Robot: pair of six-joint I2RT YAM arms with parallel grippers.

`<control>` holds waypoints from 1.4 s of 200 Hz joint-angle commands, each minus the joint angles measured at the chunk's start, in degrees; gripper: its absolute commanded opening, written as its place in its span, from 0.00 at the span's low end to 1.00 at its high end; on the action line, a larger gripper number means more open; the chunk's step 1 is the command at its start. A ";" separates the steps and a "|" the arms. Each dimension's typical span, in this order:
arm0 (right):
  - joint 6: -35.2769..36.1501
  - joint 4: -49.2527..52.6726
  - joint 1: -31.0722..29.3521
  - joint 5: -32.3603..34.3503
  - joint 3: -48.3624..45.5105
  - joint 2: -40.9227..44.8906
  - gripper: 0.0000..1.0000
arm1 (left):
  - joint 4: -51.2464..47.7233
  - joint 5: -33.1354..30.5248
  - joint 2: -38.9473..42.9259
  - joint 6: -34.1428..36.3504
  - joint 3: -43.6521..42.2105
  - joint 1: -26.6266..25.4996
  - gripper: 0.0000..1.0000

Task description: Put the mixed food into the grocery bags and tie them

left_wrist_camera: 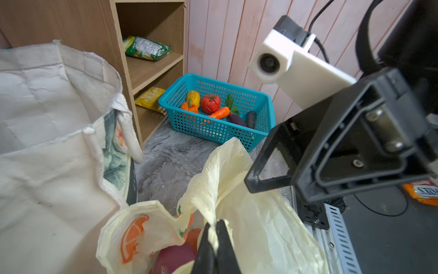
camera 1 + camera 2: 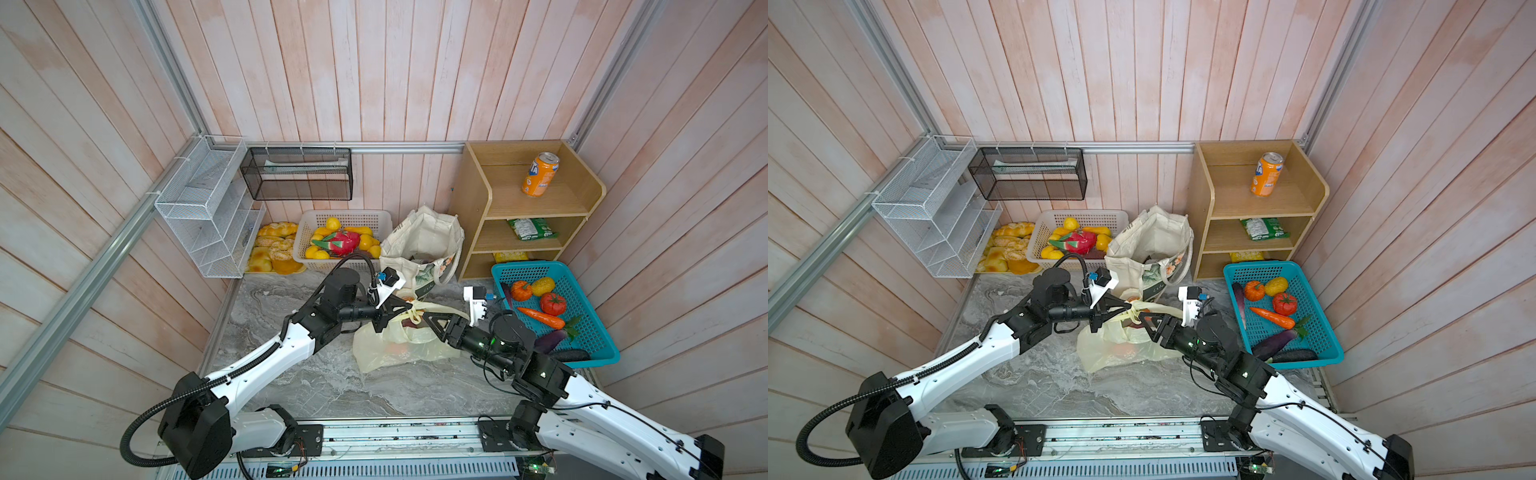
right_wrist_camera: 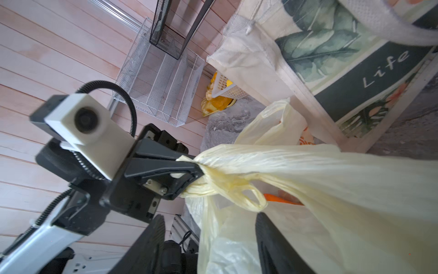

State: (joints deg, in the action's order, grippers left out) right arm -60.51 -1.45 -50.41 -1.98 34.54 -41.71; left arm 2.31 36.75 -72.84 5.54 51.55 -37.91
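A: Where's the thin pale-yellow crinkly plastic bag?
B: Mid-table on the grey marbled tabletop, slumped, with its mouth gathered at its 12 o'clock end. The left wrist view shows purple and orange food pieces inside.
A: Left gripper?
B: Clamped tight on the twisted handle bunch, reaching in from 9 o'clock.
A: Right gripper?
B: Jaws apart, gripping nothing, coming in from 4 o'clock. Its tips sit just beside the left's pinch point. Bag film hangs between its fingers.
A: What does the tie hinge on?
B: The bunch's long axis runs roughly 9-to-3 in both top views, from the left's pinch toward the right gripper. A small free loop hangs just off the pinch. The right arm is the nearer free one, so it probably has to close on that loop.
A: Surroundings?
B: The cream canvas tote with green leaf print stands at the bag's 12 o'clock, close; can't tell if they touch. The teal plastic basket of toy vegetables is at 3 o'clock, apart.
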 commanded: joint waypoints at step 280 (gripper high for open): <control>-19.34 -39.65 5.20 -12.33 -3.08 -25.35 0.21 | 1.62 1.59 -1.63 9.20 -2.66 -6.89 0.00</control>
State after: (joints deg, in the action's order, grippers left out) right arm -82.52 -34.33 -46.85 -8.25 29.89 -65.04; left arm 5.67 35.73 -73.34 13.54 47.13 -43.66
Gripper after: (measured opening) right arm 0.338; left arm 0.056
